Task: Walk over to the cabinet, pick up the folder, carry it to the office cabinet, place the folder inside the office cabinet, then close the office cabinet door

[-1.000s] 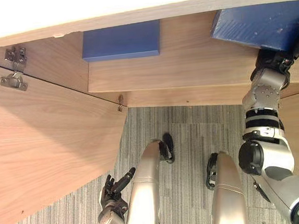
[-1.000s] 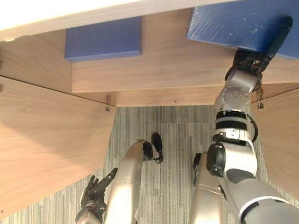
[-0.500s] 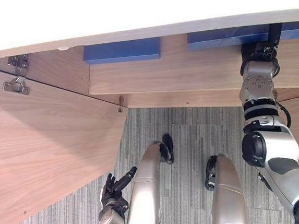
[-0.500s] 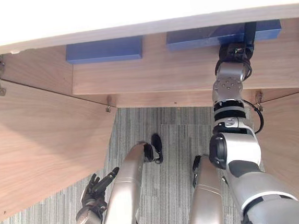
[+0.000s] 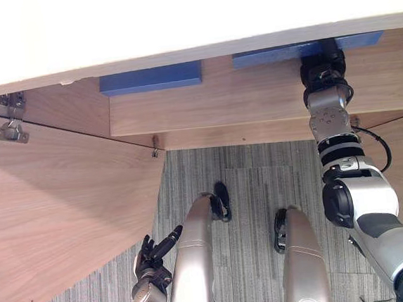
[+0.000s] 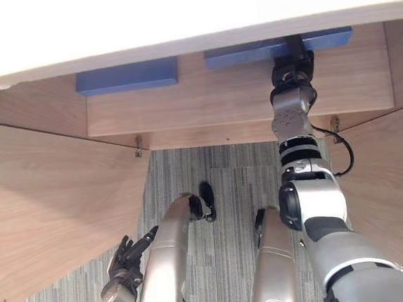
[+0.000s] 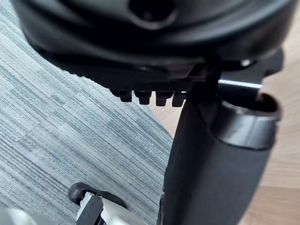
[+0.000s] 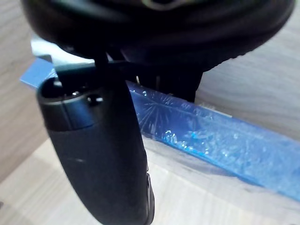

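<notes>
The robot stands square to the open office cabinet (image 5: pixel 254 104), looking straight down its front. The right arm reaches deep onto the shelf (image 5: pixel 211 101) and the right hand (image 5: pixel 323 66) sits on the folder (image 5: pixel 264 56). The folder lies flat on that wooden shelf, its long edge running along the back, tucked under the pale top panel (image 5: pixel 176 19). That looks like a deliberate placement, set far enough in that a door can swing past it. A second blue folder (image 5: pixel 151 78) lies flat on the same shelf, off to the robot's left and well apart, so the two don't crowd each other.

From the right wrist, the thumb (image 8: pixel 98 154) crosses the folder's glossy blue face, with bare shelf showing beside it. Whether the right hand grips the folder or has let it go can't be told from here.

The left hand (image 5: pixel 152 260) hangs low by the leg over the grey carpet (image 5: pixel 239 183), relaxed and holding nothing, out of the way.

Both doors stand wide open, the left door (image 5: pixel 58 206) and the right door (image 6: pixel 387 177). The placing looks all but done. The likely next moves are to pull the arm clear of the opening and then close the door; swing too soon and the door would meet that forearm
</notes>
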### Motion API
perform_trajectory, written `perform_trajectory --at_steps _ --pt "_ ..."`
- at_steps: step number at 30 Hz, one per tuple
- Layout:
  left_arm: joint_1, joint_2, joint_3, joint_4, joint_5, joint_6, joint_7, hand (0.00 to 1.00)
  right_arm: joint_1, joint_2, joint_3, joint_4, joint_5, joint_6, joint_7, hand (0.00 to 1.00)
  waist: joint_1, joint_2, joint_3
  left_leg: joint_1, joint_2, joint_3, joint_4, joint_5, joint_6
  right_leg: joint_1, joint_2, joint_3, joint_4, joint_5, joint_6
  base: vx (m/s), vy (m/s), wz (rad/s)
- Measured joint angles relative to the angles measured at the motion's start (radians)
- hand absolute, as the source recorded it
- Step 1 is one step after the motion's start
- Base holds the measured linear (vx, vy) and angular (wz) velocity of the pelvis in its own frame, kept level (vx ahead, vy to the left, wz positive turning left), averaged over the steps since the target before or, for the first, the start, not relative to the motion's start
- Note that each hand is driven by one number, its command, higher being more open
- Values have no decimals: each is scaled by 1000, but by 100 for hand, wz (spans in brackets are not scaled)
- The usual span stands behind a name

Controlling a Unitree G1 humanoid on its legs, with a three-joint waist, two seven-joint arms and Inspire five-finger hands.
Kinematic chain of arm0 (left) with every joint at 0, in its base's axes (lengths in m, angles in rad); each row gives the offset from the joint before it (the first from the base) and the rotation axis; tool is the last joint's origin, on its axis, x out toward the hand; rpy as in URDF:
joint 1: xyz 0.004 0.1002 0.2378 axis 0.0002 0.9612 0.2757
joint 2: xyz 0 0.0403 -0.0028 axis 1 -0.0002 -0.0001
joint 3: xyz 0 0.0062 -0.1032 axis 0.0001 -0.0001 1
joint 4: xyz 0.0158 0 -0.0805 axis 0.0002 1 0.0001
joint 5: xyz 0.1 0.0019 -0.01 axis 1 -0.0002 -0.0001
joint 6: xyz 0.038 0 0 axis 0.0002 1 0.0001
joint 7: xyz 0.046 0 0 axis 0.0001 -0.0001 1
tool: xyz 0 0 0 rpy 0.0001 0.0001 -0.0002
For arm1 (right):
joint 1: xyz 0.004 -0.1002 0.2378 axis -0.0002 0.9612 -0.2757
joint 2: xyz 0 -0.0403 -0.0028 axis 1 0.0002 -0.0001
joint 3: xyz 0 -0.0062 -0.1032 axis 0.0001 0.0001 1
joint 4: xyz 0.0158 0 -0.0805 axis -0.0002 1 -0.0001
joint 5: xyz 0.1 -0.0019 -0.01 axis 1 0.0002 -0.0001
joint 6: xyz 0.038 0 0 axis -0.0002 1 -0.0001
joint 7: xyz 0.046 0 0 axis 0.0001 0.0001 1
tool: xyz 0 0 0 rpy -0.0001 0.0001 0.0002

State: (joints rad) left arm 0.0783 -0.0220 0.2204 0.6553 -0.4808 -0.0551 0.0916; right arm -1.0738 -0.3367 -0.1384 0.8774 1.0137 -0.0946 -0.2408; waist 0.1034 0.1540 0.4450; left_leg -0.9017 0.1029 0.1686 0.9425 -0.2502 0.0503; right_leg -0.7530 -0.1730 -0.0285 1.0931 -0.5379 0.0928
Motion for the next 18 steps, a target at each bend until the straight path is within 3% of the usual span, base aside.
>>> perform_trajectory --at_steps 4,14,18 --pt "-9 4 0 9 0 1 -27 100 0 -39 68 43 -32 52 80 100 0 -2 0 19 2 12 -36 16 0 7 3 4 -27 22 -14 -52 -1 -6" --pt "-9 47 -1 35 -1 0 -51 100 142 -20 163 -32 208 16 236 100 8 -22 -9 56 3 16 -75 26 -2 42 6 -1 -69 35 -19 -4 -1 0" --pt "-9 51 -1 38 -1 1 -60 100 169 -20 182 -50 200 18 252 100 10 -25 -11 58 3 16 -75 26 -2 44 6 -1 -69 36 -19 -19 -4 0"
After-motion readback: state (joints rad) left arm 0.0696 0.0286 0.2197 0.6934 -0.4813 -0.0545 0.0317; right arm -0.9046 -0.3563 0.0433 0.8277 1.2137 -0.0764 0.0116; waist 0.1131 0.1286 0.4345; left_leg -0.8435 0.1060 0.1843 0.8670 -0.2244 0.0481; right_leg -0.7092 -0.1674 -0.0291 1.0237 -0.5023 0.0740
